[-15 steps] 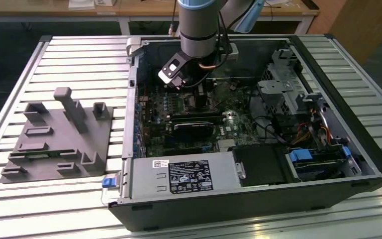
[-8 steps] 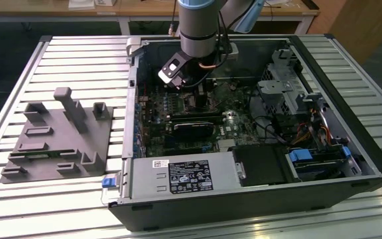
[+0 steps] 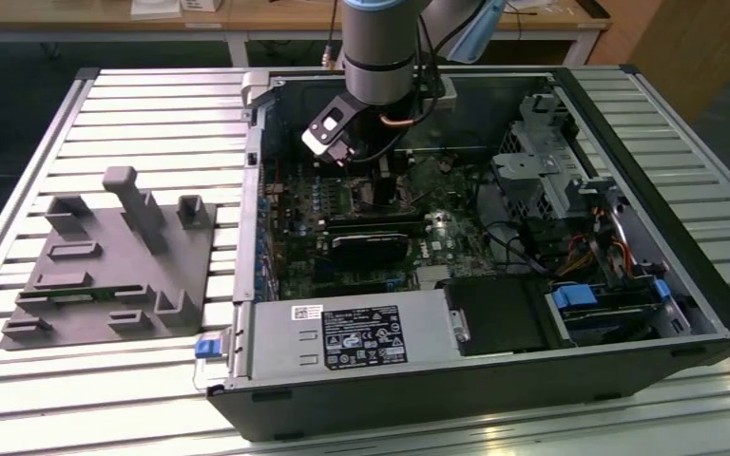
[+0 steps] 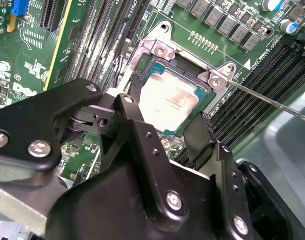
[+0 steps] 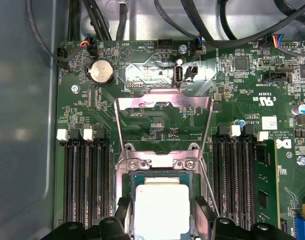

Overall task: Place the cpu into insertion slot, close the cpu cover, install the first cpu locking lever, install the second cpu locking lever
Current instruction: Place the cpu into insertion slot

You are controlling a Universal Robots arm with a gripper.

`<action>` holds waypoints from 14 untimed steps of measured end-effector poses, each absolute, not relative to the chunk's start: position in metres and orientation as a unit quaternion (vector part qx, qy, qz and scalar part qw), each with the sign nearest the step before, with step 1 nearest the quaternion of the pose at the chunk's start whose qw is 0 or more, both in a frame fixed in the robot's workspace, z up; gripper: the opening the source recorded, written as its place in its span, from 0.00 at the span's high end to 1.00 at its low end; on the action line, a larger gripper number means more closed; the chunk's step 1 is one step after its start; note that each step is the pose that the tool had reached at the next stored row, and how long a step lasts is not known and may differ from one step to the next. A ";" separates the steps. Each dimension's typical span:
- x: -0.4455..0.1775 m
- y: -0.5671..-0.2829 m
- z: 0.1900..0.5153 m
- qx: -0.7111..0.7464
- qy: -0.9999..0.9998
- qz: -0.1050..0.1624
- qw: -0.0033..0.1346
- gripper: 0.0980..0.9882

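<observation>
Cpu (image 5: 161, 207) sits in the insertion slot (image 4: 160, 49) on the green board (image 5: 227, 107), with the black fingers (image 5: 202, 220) open above it. The cpu cover (image 5: 162, 101) stands raised just beyond the slot.

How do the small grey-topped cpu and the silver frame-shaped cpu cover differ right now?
Pose: the small flat grey-topped square cpu lies in the dark insertion slot; the thin silver metal cpu cover is swung open, off it.
Shape: the cpu is solid; the cpu cover is a frame, green board showing through its cut-out.
Finish: the cpu shines brightly; the cpu cover glints.
Both are silvery metal squares.
</observation>
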State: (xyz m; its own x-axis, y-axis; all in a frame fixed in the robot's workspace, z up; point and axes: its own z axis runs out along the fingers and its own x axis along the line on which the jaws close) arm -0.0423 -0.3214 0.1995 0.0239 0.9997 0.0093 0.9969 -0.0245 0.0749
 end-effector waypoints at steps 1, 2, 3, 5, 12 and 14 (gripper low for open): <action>-0.042 -0.321 0.200 0.715 0.698 0.030 0.024 0.42; -0.042 -0.321 0.200 0.715 0.698 0.030 0.024 0.42; -0.042 -0.321 0.200 0.715 0.698 0.029 0.024 0.42; -0.042 -0.321 0.200 0.715 0.698 0.029 0.024 0.44; -0.042 -0.321 0.200 0.715 0.698 0.029 0.024 0.78; -0.042 -0.321 0.200 0.715 0.698 0.029 0.024 0.84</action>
